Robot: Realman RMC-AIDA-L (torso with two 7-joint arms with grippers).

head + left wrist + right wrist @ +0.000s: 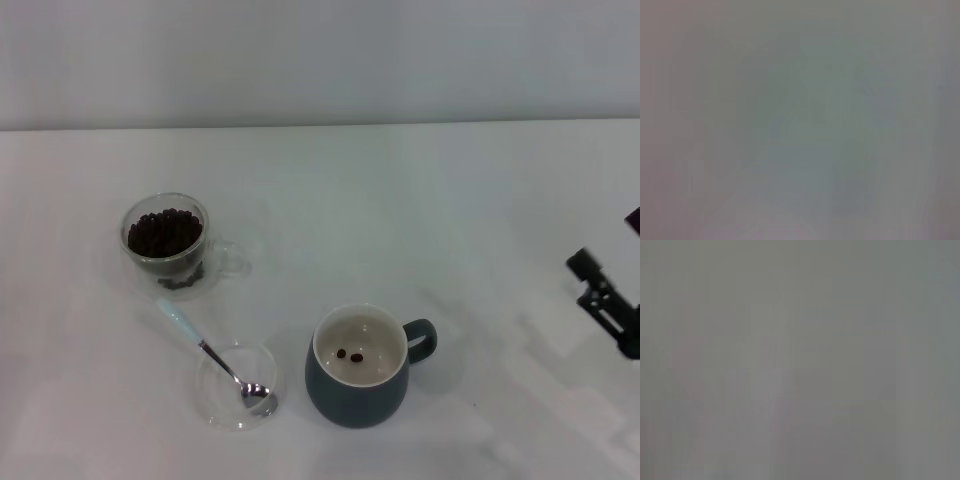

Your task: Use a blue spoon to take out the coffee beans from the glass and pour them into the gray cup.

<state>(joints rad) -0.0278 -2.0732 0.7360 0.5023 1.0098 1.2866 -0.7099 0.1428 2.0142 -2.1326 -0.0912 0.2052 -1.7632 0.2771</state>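
Resting blue spoon (215,362), pale handle, silver bowl

White table (420,200) filling the head view from the 9 o'clock edge across to 3 o'clock, pale wall (320,60) across 12 o'clock, shallow clear round glass dish (222,405) on the table at about 7 o'clock

The right gripper (608,300) is cut off by the head view's right edge, but its dark fingers can be made out. Nothing but a featureless blur is shown in either wrist view.
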